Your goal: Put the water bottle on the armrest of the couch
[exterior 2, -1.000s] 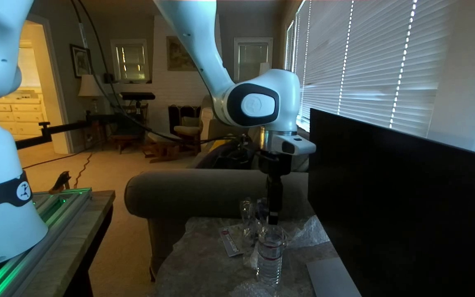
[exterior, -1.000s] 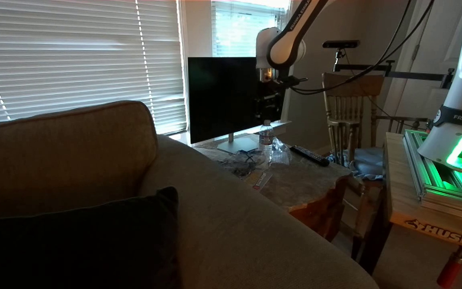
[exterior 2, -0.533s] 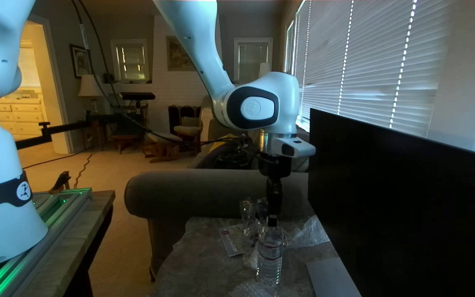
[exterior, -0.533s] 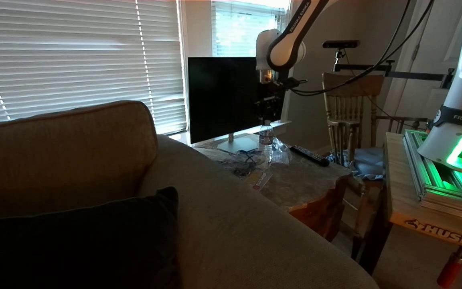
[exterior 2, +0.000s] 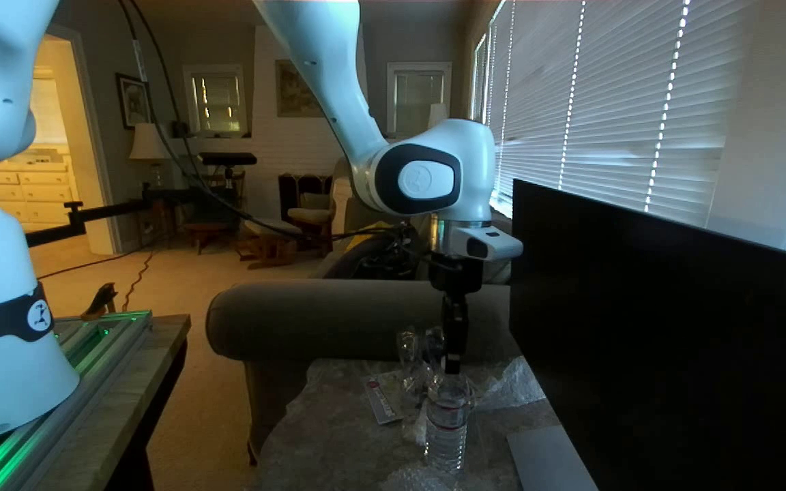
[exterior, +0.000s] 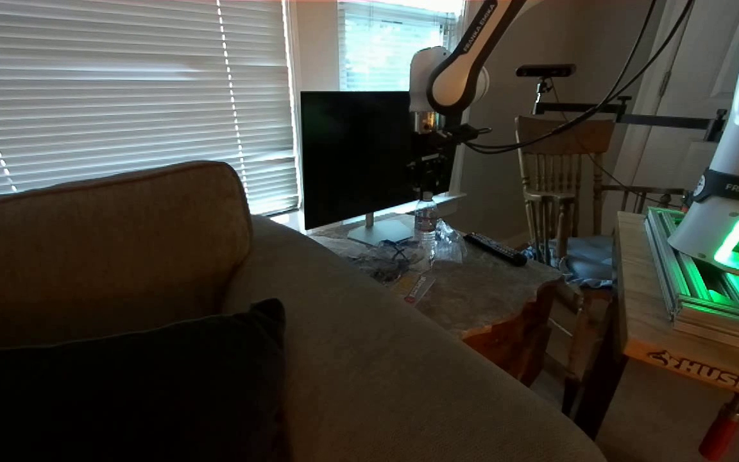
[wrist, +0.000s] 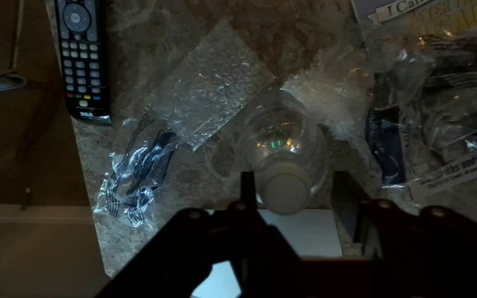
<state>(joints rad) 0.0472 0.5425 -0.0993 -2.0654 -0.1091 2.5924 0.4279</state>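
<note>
The clear water bottle [exterior: 426,221] stands upright on a stone-patterned table, beside the couch. Directly above it my gripper [exterior 2: 452,368] points straight down, its tips at cap height. In the wrist view the white cap [wrist: 286,193] lies between the two fingers of the gripper [wrist: 294,178]. The left finger [wrist: 247,186] is close beside the cap, while a visible gap separates the cap from the right finger [wrist: 346,203], so the jaws are open, part way. The couch's armrest [exterior 2: 325,317] is a rounded grey-brown roll beyond the table; it also shows in an exterior view as a long armrest [exterior: 369,333].
A large black monitor [exterior 2: 638,327] rises right beside the arm, its pale base [wrist: 304,231] beside the bottle. Around the bottle lie bubble wrap [wrist: 222,78], plastic-bagged items [wrist: 139,178] and a remote [wrist: 82,62]. A dark pillow [exterior: 126,391] rests against the armrest's inner side.
My gripper has come down slightly over the bottle, and its fingers have drawn closer together. Over the last half second the arm has hardly moved. The bottle stays in place.
</note>
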